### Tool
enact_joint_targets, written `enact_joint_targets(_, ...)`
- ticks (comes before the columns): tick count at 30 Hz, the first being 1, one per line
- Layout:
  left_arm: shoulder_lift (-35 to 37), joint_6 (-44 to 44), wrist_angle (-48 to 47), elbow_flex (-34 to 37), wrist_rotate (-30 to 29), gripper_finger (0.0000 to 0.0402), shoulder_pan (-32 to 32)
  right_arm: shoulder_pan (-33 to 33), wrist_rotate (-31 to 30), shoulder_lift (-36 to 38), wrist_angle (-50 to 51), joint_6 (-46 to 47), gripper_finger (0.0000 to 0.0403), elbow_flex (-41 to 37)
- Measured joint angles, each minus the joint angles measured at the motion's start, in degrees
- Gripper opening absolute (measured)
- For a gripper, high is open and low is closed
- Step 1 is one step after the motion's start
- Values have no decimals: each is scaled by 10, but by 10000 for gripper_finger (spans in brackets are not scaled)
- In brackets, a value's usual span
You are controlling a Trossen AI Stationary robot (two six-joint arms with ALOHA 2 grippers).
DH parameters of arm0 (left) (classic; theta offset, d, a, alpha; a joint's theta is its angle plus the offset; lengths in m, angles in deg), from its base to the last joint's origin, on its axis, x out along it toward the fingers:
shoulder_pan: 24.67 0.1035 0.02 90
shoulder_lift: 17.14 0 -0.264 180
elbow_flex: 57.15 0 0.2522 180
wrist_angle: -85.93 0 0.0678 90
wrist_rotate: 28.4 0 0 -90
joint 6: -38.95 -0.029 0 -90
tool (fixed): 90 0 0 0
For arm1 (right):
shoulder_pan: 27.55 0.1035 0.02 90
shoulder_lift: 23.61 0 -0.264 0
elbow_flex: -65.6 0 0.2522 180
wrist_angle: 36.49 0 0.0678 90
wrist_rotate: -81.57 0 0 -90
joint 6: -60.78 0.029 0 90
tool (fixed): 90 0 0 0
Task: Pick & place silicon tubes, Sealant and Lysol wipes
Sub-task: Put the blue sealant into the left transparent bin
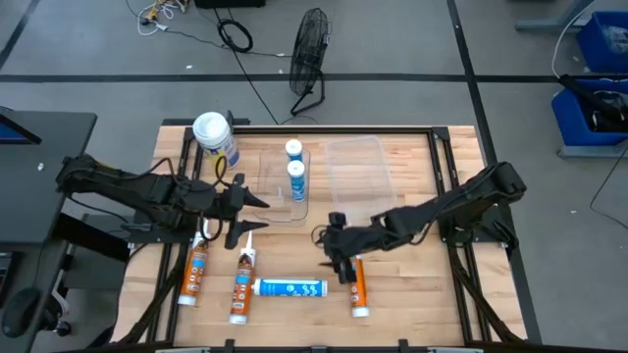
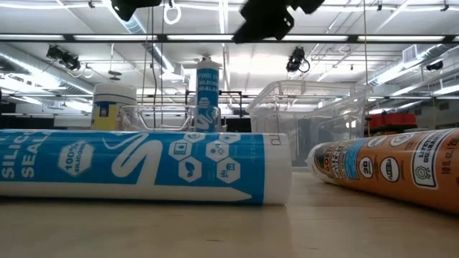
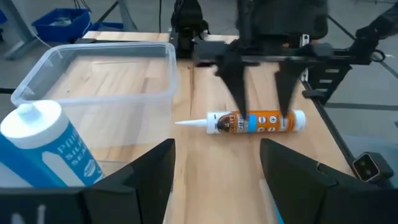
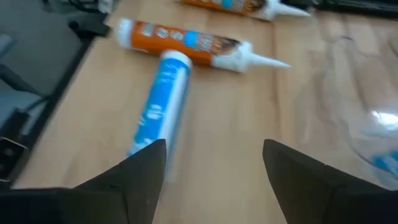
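Lysol wipes canister sits upright at the table's far-left corner, just beside a clear bin with two blue silicone tubes standing in it. Left gripper hovers near that bin, fingers spread, holding nothing. Right gripper is spread too, empty, over bare table. Another blue tube lies flat nearby.

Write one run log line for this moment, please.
left gripper: open, beside left bin | right gripper: open, above bare table | Lysol wipes: untouched
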Motion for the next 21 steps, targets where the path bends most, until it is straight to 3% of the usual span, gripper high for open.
enact_joint_targets(9, 0, -3, 1, 0, -30, 238, -9, 51, -37, -39, -35, 25, 275, 17)
enact_joint_targets(21, 0, -6, 1, 0, -47, 238, -8, 78, -52, -133, -10, 80, 275, 74)
